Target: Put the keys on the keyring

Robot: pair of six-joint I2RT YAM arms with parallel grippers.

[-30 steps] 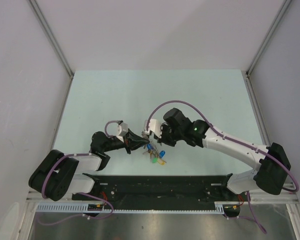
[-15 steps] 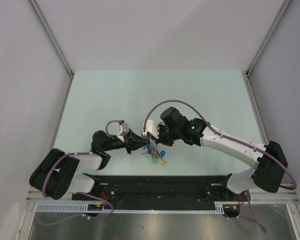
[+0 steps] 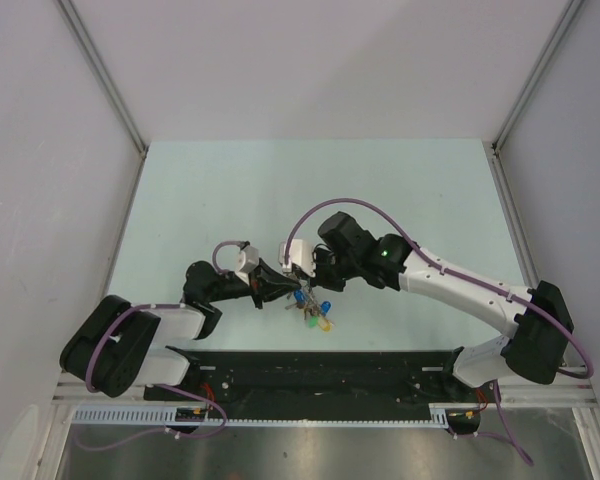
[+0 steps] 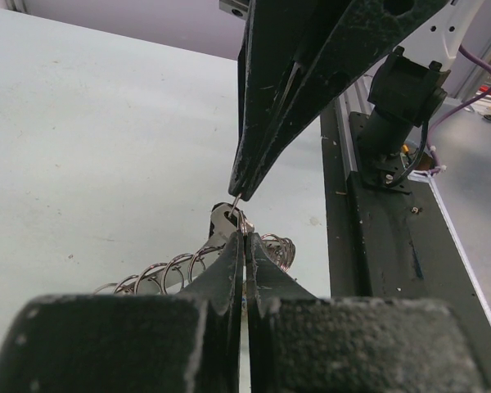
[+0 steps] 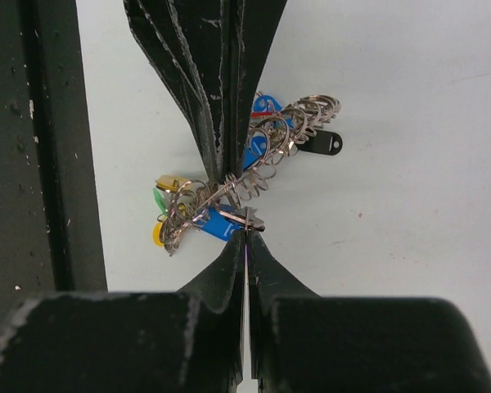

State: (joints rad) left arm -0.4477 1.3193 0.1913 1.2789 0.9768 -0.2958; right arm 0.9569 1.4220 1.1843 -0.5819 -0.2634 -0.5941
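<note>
Low over the table, near its front edge, my two grippers meet tip to tip. The keys point(image 3: 313, 312) hang below them in a bunch with blue, green and yellow heads. My left gripper point(image 3: 286, 285) is shut on the thin wire of the keyring point(image 5: 204, 201). My right gripper point(image 3: 299, 277) is shut on the same wire a little further along, with a silver key point(image 5: 254, 219) lying across its tip. A blue-headed key point(image 5: 219, 226) and a black-headed key point(image 5: 321, 144) fan off the wire on small rings. In the left wrist view the left gripper point(image 4: 244, 237) pinches the keyring point(image 4: 236, 201) under the right gripper's tip.
The black base rail point(image 3: 320, 370) runs along the table's near edge, just in front of the key bunch. Grey walls with metal posts point(image 3: 105, 80) close in the pale table point(image 3: 280, 190) on three sides.
The right arm has shifted slightly left and away, carrying its gripper closer over the left one. The left arm and the key bunch have hardly moved. Both grippers stay shut.
</note>
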